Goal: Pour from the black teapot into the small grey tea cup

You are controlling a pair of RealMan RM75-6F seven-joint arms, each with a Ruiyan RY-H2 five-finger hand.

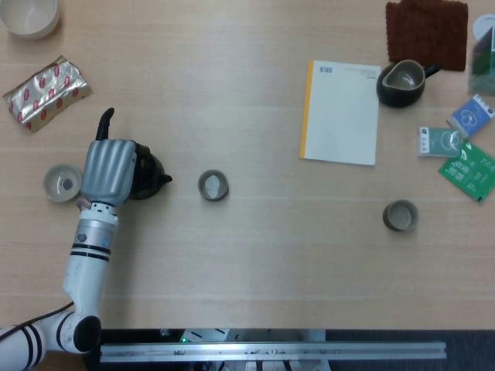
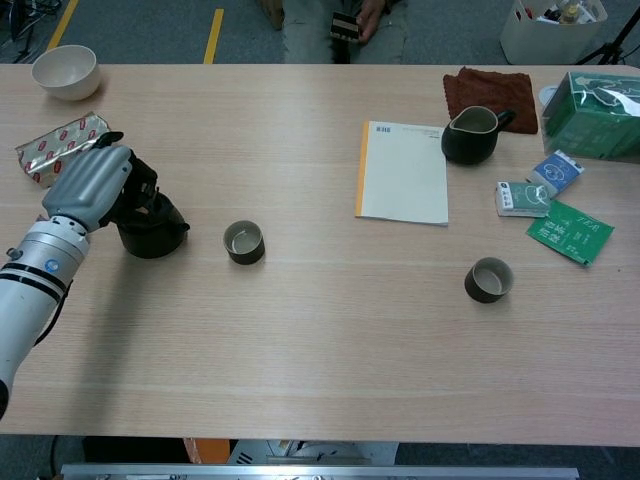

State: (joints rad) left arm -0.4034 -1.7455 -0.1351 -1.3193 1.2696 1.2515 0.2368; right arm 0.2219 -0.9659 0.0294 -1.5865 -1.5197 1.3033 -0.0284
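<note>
Your tabletop (image 1: 255,255) fills both views. Largest on it is one white notebook (image 1: 341,113) with a yellow spine, right of centre. At the upper right lies one brown cloth (image 1: 427,31), with one dark pitcher (image 1: 402,83) just below it.

Only one of your hands shows: your left hand (image 1: 110,170), at the left of the frame, fingers (image 2: 140,188) wrapped around the black teapot (image 2: 152,228), which sits upright on the tabletop, spout towards the right. Your right hand is in neither view.

One foil snack packet (image 1: 46,93) lies at the upper left, and one white bowl (image 1: 29,15) sits in the top left corner.

You have three small cups. The small grey tea cup (image 1: 213,185) stands left of centre, near the teapot's spout but apart from it. A second cup (image 1: 63,183) sits just left of your hand, and a third cup (image 1: 401,216) stands at the lower right.

Three small packets (image 1: 448,143) lie at the right edge: one blue, one pale, one green.
</note>
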